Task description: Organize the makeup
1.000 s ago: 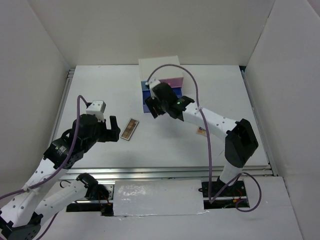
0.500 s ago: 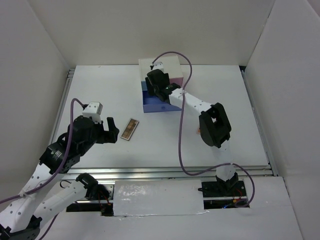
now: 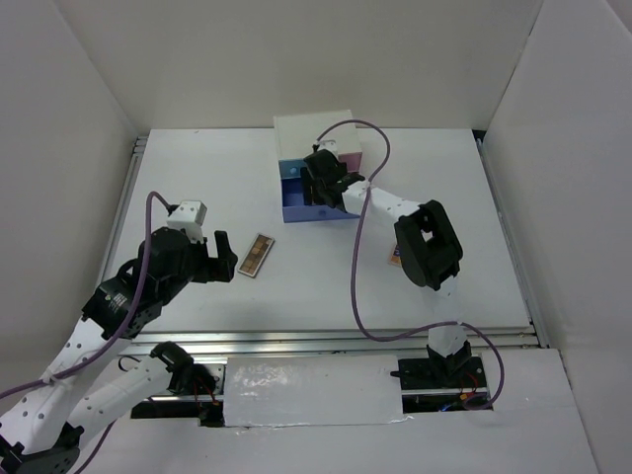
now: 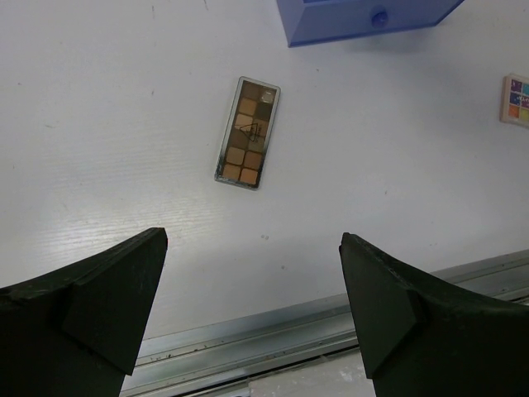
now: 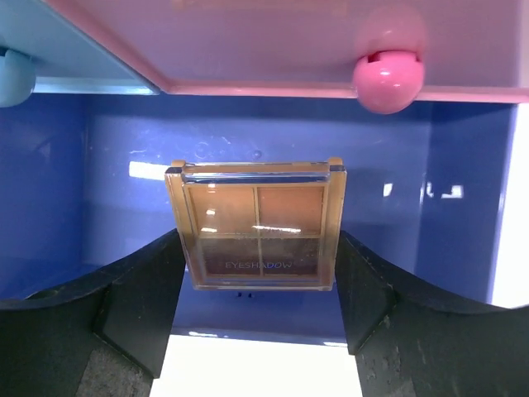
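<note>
Brown four-pan eyeshadow palette (image 5: 256,223) sits between the opening fingers of the right end effector (image 5: 258,252), within the pulled-out blue drawer (image 5: 124,165) — just below a pink knob (image 5: 388,70). Left end effector (image 4: 252,240) hangs wide open and holds nothing above the tabletop (image 4: 99,124); the long brown palette (image 4: 248,132) lies flat beyond it — a multicolour palette (image 4: 517,99) lies well off to the right.
</note>
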Robot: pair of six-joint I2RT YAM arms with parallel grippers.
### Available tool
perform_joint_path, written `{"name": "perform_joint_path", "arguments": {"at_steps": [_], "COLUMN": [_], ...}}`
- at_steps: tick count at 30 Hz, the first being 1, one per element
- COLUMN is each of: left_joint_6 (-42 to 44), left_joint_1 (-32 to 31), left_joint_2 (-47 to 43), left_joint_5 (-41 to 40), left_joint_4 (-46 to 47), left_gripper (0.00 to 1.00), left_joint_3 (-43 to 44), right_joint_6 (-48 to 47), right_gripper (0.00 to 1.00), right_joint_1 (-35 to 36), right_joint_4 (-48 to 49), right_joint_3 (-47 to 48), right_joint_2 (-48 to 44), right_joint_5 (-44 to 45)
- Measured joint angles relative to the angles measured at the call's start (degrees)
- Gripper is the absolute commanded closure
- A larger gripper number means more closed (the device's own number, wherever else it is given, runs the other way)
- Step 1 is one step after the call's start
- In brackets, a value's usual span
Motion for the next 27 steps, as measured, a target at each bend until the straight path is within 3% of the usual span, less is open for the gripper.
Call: {"name": "perform_joint_path", "arguments": {"at_steps": [1,2,10,14,19,22,27], "left_joint_6": [0.0,0.0,0.0,0.0,0.2,0.4,1.7], "left_joint_1": [0.0,0.0,0.0,0.0,0.0,0.0,0.0], "left_joint_2": [0.0,0.0,0.3,0.2,-0.7,-0.9,0.2], "left_joint_5": [0.0,0.1,0.4,0.4,0.9,2.2,5.4], "left_joint_4": [0.0,0.0,0.0,0.0,0.1,0.3,1.2], "left_gripper": [0.01,0.01,0.01,0.01,0.01,0.01,0.01], "left_joint_3": [0.0,0.0,0.0,0.0,0.0,0.0,0.0], "right_joint_6": [0.2,1.0,2.9,6.0,11.7,14.9,17.5], "right_gripper": [0.02,0.00,0.00,0.00,0.00,0.00,0.00], "right_joint_1": [0.0,0.0,-0.5,-2.5,-12.5,-16.2,-15.0], "right_joint_4": [0.0,0.0,-0.4,-1.0,-0.4,-3.3,-6.8], "right_joint_3": [-0.1,-0.1,-3.4,-9.9,-26.8,-34.5,-41.0], "right_joint_2": [0.0,0.0,-6.2,-17.0,-31.6,-34.0,-34.1], "right_joint_5": [-0.2,-0.4,-0.5,-0.7,-2.0,-0.1,-0.5]}}
